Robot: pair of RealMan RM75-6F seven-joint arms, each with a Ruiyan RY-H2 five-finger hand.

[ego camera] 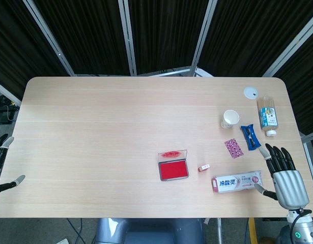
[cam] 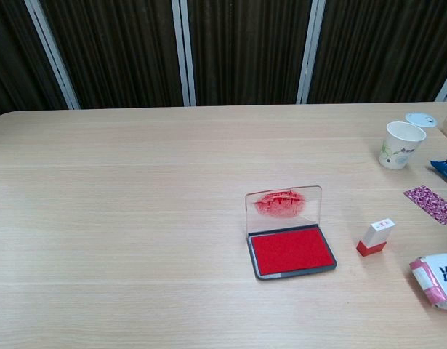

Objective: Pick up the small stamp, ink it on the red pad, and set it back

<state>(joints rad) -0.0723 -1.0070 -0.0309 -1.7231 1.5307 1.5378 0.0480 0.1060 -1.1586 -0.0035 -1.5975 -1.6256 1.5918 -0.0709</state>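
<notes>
The small stamp (ego camera: 203, 167) (cam: 375, 237), white with a red base, lies on the table just right of the red ink pad (ego camera: 173, 170) (cam: 291, 249). The pad's clear lid (cam: 283, 207) stands open and is smeared with red. My right hand (ego camera: 283, 177) is held up over the table's right front edge with fingers spread and nothing in it, well right of the stamp and beside a toothpaste box (ego camera: 236, 182). My left hand (ego camera: 1, 162) hangs off the table's left edge, fingers apart and empty. Neither hand shows in the chest view.
Right of the stamp lie the toothpaste box (cam: 435, 278), a patterned sachet (ego camera: 234, 148) (cam: 431, 203), a blue packet (ego camera: 251, 136), a paper cup (ego camera: 229, 119) (cam: 400, 145), a plastic bottle (ego camera: 268, 115) and a white lid (ego camera: 251, 92). Bare tabletop (ego camera: 95, 137) stretches left of the pad.
</notes>
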